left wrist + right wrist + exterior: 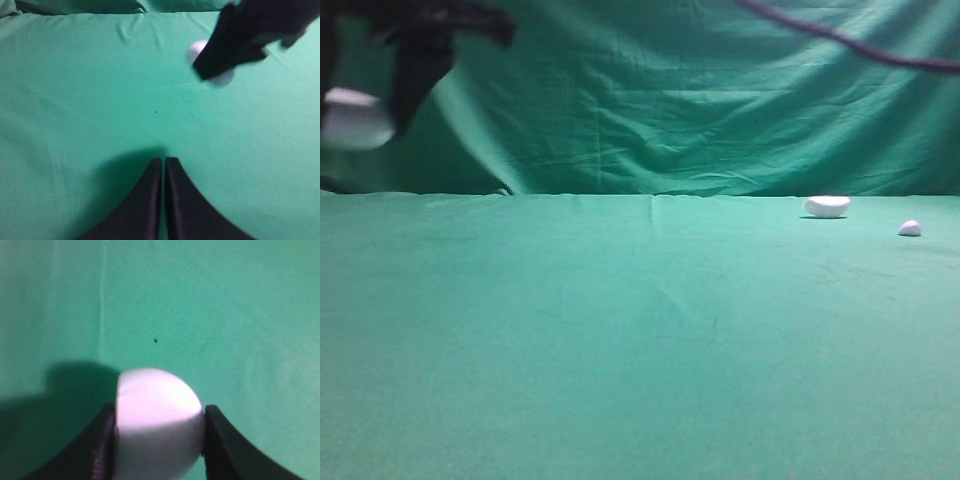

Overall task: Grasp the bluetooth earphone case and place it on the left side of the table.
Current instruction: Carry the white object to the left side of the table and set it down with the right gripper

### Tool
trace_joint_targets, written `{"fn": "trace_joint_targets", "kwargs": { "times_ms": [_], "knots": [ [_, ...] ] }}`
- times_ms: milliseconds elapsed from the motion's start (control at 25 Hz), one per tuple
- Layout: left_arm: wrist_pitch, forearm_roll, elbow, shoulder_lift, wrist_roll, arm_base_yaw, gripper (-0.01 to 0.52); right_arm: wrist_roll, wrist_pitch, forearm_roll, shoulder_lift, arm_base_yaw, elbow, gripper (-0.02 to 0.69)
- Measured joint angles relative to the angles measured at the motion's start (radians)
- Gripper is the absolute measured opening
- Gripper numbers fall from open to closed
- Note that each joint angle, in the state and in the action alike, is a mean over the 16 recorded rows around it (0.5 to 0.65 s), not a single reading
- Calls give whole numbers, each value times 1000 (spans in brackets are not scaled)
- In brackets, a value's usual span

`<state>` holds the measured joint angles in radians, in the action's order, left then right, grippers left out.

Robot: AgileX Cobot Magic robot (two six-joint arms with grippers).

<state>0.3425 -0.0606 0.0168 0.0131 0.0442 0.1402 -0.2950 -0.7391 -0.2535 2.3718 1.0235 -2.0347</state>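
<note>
The bluetooth earphone case (157, 420), white and smooth with rounded ends, is clamped between my right gripper's (159, 412) two black fingers. In the exterior view that gripper (365, 115) has reached across to the far left and holds the case (350, 120) well above the green table (620, 330). The left wrist view shows the same gripper (215, 65) at the upper right, with bits of the case (223, 77) showing around it. My left gripper (163, 160) is shut and empty, low over the cloth. It does not show in the exterior view.
A white half-dome lump (827, 206) lies at the back right of the table. A tiny white pebble-like piece (910, 228) lies to its right. A dark cable (840, 40) crosses the green backdrop curtain at the top right.
</note>
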Motion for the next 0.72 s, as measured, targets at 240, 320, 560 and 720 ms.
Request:
{"fn": "trace_joint_targets", "kwargs": {
  "times_ms": [240,320,560,720],
  "knots": [
    [0,0,0,0,0,0,0,-1,5,1,32,0,-9,421],
    [0,0,0,0,0,0,0,-1,-2,2,29,0,-9,458],
    [0,0,0,0,0,0,0,-2,-81,1,-26,0,-10,489],
    [0,0,0,0,0,0,0,-3,-176,-12,-98,0,-11,393]
  ]
}}
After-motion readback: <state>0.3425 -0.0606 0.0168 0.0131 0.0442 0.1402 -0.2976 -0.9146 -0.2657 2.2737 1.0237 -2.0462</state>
